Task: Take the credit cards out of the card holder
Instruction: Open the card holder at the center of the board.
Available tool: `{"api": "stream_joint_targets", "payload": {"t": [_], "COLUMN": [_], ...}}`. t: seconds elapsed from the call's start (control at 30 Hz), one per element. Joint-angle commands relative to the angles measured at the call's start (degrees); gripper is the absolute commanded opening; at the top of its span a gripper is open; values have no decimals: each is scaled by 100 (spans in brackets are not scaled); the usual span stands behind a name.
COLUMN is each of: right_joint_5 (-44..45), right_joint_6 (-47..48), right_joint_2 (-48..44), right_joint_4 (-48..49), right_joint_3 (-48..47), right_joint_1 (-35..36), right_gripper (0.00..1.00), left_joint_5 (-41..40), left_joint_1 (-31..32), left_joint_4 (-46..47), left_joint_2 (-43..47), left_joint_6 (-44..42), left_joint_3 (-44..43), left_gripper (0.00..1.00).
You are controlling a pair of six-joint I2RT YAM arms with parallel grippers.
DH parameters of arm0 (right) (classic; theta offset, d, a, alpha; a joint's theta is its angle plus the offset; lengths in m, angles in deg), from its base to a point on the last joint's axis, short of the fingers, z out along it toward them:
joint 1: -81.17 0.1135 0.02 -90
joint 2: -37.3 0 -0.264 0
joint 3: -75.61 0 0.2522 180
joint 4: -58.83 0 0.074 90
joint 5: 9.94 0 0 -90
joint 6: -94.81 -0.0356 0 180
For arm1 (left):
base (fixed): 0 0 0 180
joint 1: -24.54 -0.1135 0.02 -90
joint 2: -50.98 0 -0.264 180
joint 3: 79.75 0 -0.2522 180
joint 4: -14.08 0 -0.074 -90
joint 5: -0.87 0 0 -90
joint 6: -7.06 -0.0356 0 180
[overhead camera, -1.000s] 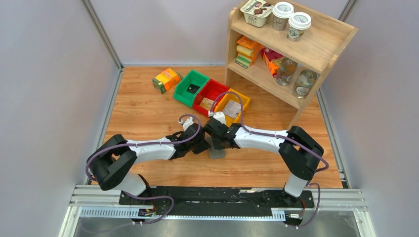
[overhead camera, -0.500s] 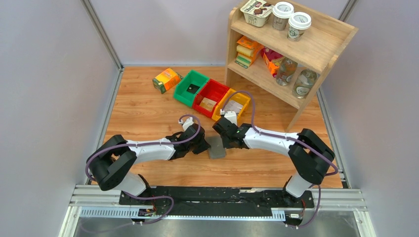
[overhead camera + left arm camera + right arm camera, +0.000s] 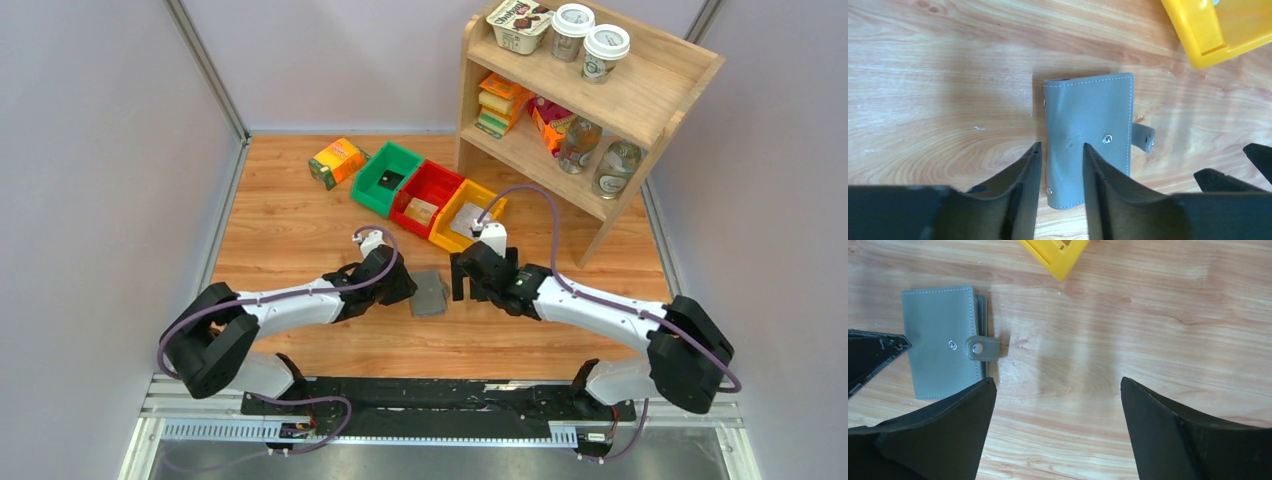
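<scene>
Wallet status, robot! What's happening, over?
Left gripper, right gripper open, empty. Card holder folded shut on table, tab unsnapped. Nothing in the way.

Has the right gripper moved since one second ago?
Yes. The right gripper moved to the right: it was over the wallet, below the near-left corner of the yellow bin; now it is beside the wallet, below the bin's middle.

Lab test cell: grey partition walls (image 3: 90, 150), aluminium rail (image 3: 450, 408), stocked shelf (image 3: 650, 95).

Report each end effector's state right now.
Left end effector: open, over the card holder, gripping nothing.
Right end effector: open wide, empty.
</scene>
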Motion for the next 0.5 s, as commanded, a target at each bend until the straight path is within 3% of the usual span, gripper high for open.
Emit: {"api": "stream_joint_targets", "payload": {"t": [0.0,0.13,0.2,0.47], "right_joint_5": [175,271,280,-97], "right_joint_6": [-72,-169,-178,-91], "right_joint_2": [-694,-1642,-2248,-3964], "right_joint_4": [536,1079,1396,1959], "right_joint_3": [449,1291,1811,2849], "right_joint_1": [0,70,123,290], "right_gripper": [100,100,100,100], "left_joint_5": [-324,-543,-718,-1756], "left_joint_1": [-14,-14,-14,276], "left_joint_4": [-236,-448,-509,-686], "left_joint_2": [474,852,1107,2450], "left_joint_6": [-692,-1351,-1677,-2434], "left_joint_3": [16,68,182,867], "left_gripper": [48,73,78,84]}}
